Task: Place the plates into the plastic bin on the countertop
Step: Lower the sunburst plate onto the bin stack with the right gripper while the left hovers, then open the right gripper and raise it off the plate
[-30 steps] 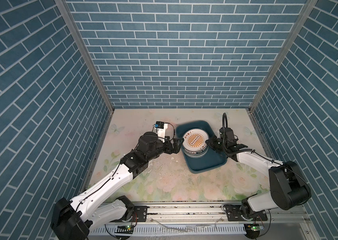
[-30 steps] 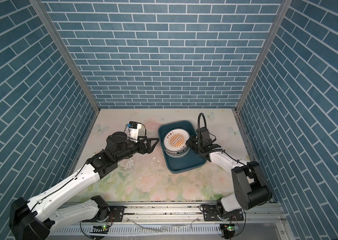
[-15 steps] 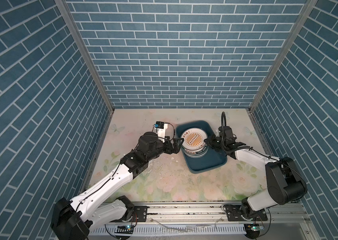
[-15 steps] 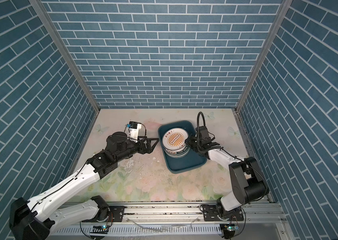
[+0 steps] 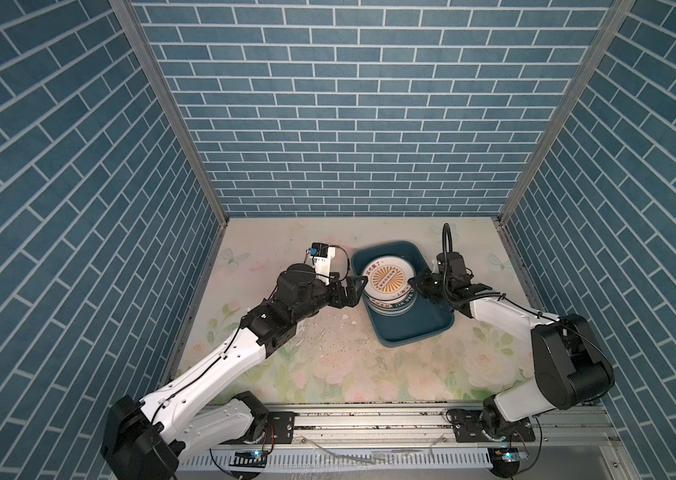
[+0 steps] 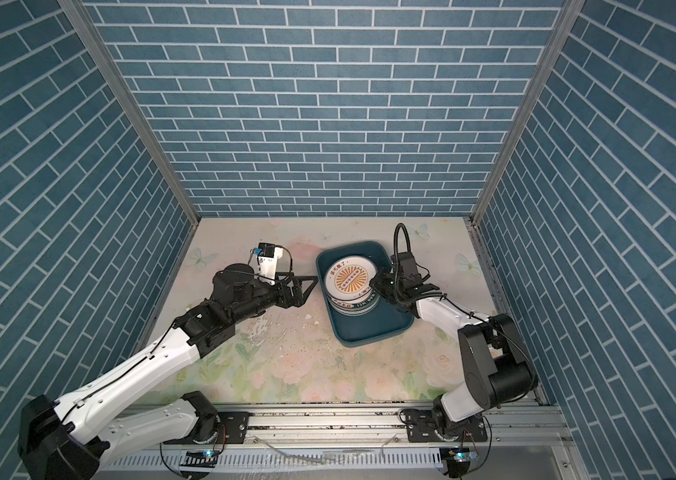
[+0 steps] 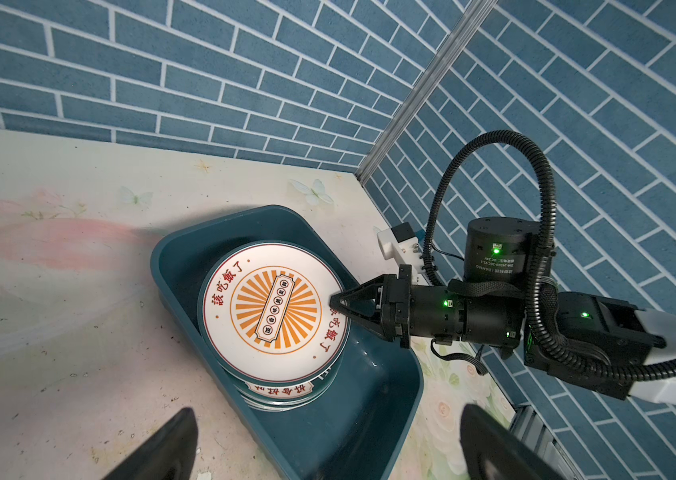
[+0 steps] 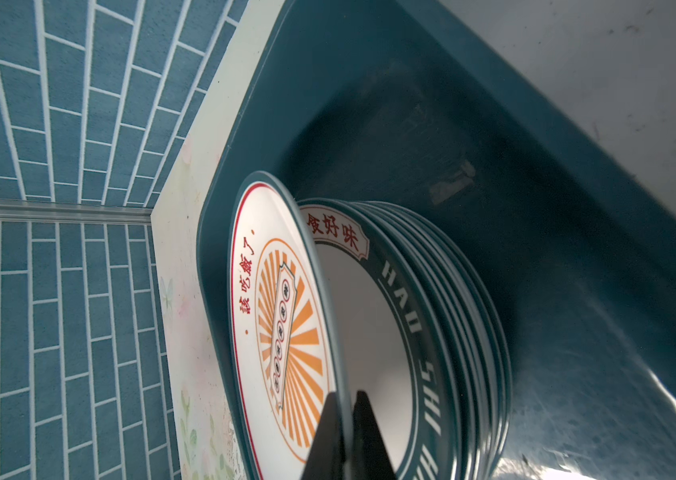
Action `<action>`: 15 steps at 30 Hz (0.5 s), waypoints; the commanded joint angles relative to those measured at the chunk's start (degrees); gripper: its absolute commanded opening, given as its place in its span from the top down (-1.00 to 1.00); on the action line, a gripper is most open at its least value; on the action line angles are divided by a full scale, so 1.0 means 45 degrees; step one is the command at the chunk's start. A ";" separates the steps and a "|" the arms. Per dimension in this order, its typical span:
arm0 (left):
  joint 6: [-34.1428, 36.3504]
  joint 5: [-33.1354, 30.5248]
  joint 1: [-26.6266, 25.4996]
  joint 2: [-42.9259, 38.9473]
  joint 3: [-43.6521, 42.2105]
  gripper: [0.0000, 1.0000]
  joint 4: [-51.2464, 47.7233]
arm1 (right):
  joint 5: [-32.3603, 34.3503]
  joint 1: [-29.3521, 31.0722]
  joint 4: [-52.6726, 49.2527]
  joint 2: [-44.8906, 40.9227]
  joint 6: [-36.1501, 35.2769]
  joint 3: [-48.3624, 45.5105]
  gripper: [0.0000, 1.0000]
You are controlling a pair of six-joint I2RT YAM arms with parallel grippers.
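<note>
1. Right claw [image 7: 334, 301]: closed on the rim of the top plate [image 7: 274, 311], one finger over the rim and one under it.
2. Top plate has an orange sunburst and sits tilted. The gripped edge is raised, and the opposite edge appears to rest on the stack [image 8: 465, 332], with a wedge of gap between them. My read is that it is held by the rim so it can go down edge-first and seat without a drop.
3. The stack is teal-rimmed plates nested flat inside the bin [image 5: 411, 328]. It fills the bin's upper half in both top views, and the lower half is bare floor.
4. Left claw [image 5: 353, 293]: fingers wide apart and holding nothing, at centre frame just left of the bin's outer wall. Probably parked clear of the other arm, or placed to steady the bin.
5. Surface [image 5: 328, 365]: pale floral print, scuffed, with small white flecks [image 5: 344, 318] below-left of the bin. No plate is seen lying outside the bin, so the task looks near its end.
6. Room: blue brick walls [image 5: 348, 124] on three sides with metal posts [image 5: 170, 124] at the back corners. A rail [image 5: 369, 419] along the bottom of the frame carries both arm bases.
</note>
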 commanded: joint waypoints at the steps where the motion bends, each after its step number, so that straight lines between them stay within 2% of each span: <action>1: -0.0024 0.0068 0.0021 -0.0220 0.0042 -0.99 0.0119 | -0.0054 0.0102 -0.0647 -0.0137 -0.0389 0.0274 0.84; 15: -0.0030 0.0068 0.0040 -0.0206 -0.0024 -0.99 0.0099 | 0.0152 0.0123 -0.1177 -0.0559 -0.0755 0.0244 0.15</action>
